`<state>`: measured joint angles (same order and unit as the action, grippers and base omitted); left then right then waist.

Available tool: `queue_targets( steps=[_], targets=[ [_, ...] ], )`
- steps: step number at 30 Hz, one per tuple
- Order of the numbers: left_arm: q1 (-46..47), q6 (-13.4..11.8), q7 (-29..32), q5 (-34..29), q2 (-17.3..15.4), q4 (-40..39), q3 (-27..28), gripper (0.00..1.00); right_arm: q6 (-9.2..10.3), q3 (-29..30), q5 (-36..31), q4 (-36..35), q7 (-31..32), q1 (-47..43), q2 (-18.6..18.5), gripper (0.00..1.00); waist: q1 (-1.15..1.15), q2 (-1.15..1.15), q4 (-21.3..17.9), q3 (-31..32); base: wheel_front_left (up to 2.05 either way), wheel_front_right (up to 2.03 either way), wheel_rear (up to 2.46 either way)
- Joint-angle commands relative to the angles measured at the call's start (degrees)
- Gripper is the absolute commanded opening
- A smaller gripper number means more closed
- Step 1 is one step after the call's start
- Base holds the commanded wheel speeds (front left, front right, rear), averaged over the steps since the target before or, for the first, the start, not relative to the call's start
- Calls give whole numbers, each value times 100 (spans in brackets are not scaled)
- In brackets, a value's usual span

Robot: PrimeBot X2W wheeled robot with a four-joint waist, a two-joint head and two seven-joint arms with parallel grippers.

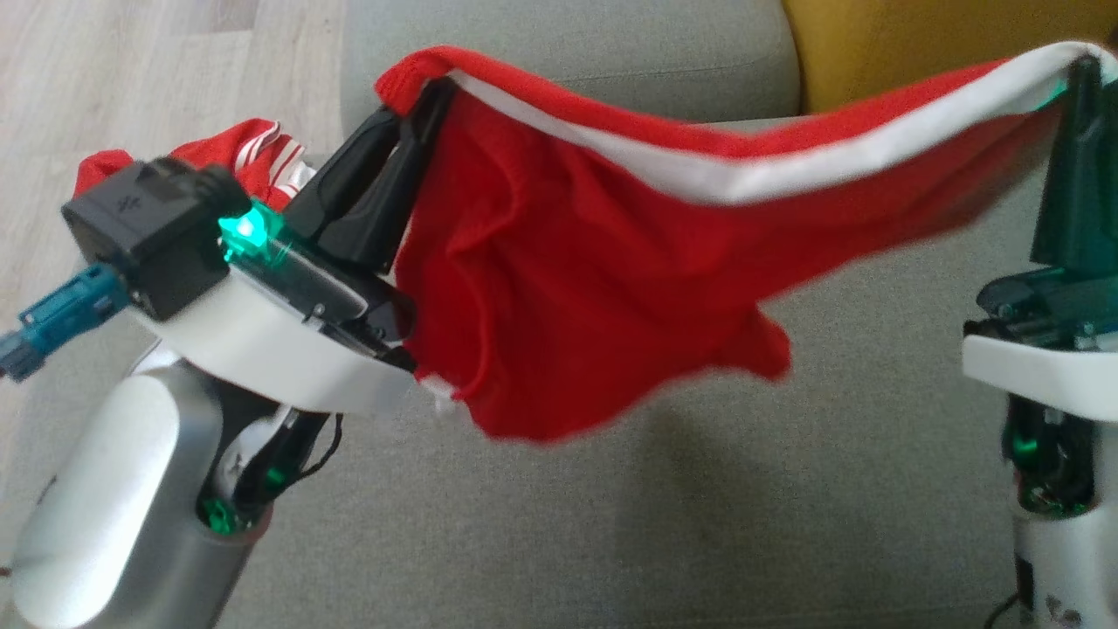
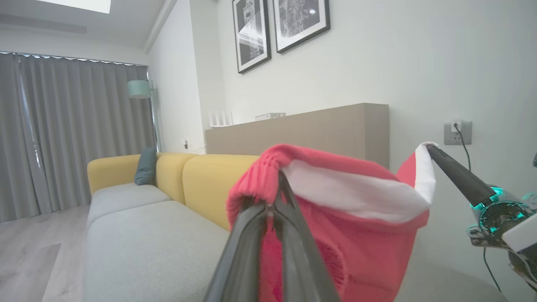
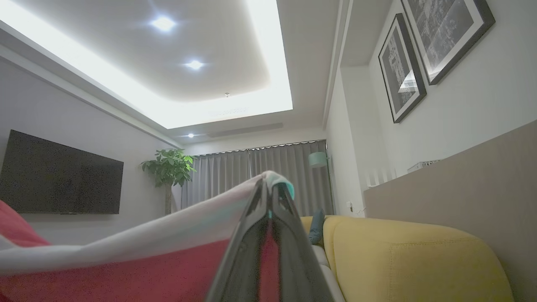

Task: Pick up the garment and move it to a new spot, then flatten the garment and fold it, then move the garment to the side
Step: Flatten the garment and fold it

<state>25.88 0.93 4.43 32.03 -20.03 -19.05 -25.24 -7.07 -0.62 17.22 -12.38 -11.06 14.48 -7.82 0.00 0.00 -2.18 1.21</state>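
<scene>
Garment [image 1: 568, 288] is hanging in the air above the grey sofa seat [image 1: 699, 524], stretched between the two hands like a slack line. The left hand [image 1: 432, 92], sitting at about ten o'clock in the head view, is pinching the red ribbed edge, closed tight on the cloth. Its own wrist view is showing the same pinch, with the knit bunching over the grip. The right hand [image 1: 1081, 74], up at two o'clock, is gripping the opposite end, where the white band [image 1: 742, 179] is running out, its jaws likewise closed on fabric. Between them the top edge is sagging a little. The red body is drooping toward six o'clock in loose folds, its lowest part hanging clear of the seat as far as I can judge. A second red piece with white stripes [image 1: 262, 148] is lying behind the left wrist at about nine o'clock, apart from the held one. The yellow backrest [image 1: 917, 44] is rising at one o'clock.

Judging by this, the pick-up is looking done and the carry to a new spot is under way. Nothing is laid down yet: setting it on the seat, flattening it, folding it and shifting it aside are all waiting to be done.
</scene>
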Motion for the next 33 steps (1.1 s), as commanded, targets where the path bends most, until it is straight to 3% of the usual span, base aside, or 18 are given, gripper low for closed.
queue_targets(
  steps=[1, 5, 8, 16, 21, 24, 28, 33],
  targets=[
    [399, -41, 135, 3, -253, -215, 250, 0, -42, -84, -45, -345, 159, 78, 44, 0, 0, 0, -11, -38, 0, 0, 0],
    [545, 17, 448, 125, -283, -6, 151, 0, -42, -151, -26, -457, 493, 50, 106, 0, 0, 0, -33, -248, 0, 0, 0],
    [757, 132, 595, 261, -272, 472, 114, 0, -42, -262, 58, -156, 568, 296, 145, 0, 0, 0, -74, -517, 0, 0, 0],
    [2388, 447, 683, 237, -211, 2259, 136, 0, -42, -503, -48, 1704, 70, 2311, 224, 0, 0, 0, -342, -1376, 0, 0, 0],
    [3873, 505, 207, -124, -91, 3369, 237, 0, -42, -342, -426, 2761, -344, 3847, 425, 0, 0, 0, -573, -1888, 0, 0, 0],
    [4467, 520, -153, -369, 10, 3963, 181, 0, -42, -368, -601, 3170, -387, 4322, 478, 0, 0, 0, -662, -2217, 0, 0, 0],
    [4668, 559, -399, -463, 134, 4523, 20, 0, -42, -559, -390, 3276, -391, 4350, 490, 0, 0, 0, -696, -2566, 0, 0, 0],
    [4259, 624, -878, -264, 270, 5233, -194, 0, -42, -985, -54, 3395, -392, 3717, 492, 0, 0, 0, -711, -2927, 0, 0, 0]
  ],
)
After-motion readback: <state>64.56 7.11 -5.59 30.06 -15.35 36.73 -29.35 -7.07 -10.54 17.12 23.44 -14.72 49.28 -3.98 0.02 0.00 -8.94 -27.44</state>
